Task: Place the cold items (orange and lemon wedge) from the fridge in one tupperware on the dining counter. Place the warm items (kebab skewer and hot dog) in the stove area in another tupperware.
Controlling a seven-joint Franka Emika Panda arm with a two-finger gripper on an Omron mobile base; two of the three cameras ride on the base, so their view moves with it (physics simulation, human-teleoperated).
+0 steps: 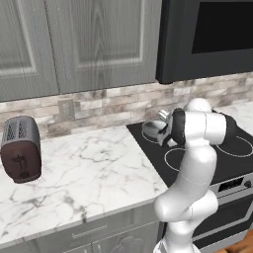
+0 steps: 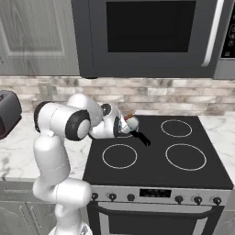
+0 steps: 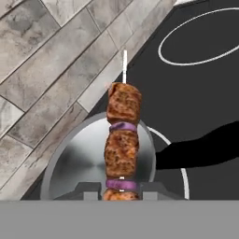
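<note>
The gripper (image 3: 121, 190) is closed to a narrow gap on the near end of the kebab skewer (image 3: 122, 140), which runs straight out from between the finger tips and hangs above a round steel pan (image 3: 81, 161) on the far-left burner of the black cooktop (image 2: 156, 151); whether the meat is clear of the pan floor cannot be told. The skewer looks light and stiff along its thin pale stick, whose tip pokes out beyond the last brown chunk, while the meat cubes and purple onion rings threaded on it are likely soft and could slide or turn on the stick. Holding at one end leaves the long part free to droop or swing, so a hold nearer the middle chunk would likely be steadier. The pan's black handle (image 3: 200, 149) lies to the right across the glass. Around the range, a white veined marble counter (image 1: 84, 168) stretches left to a dark red toaster (image 1: 21, 148), with a stone-tile backsplash (image 1: 104, 106), grey upper cabinets (image 1: 74, 44) and a microwave (image 2: 151, 34) above.
</note>
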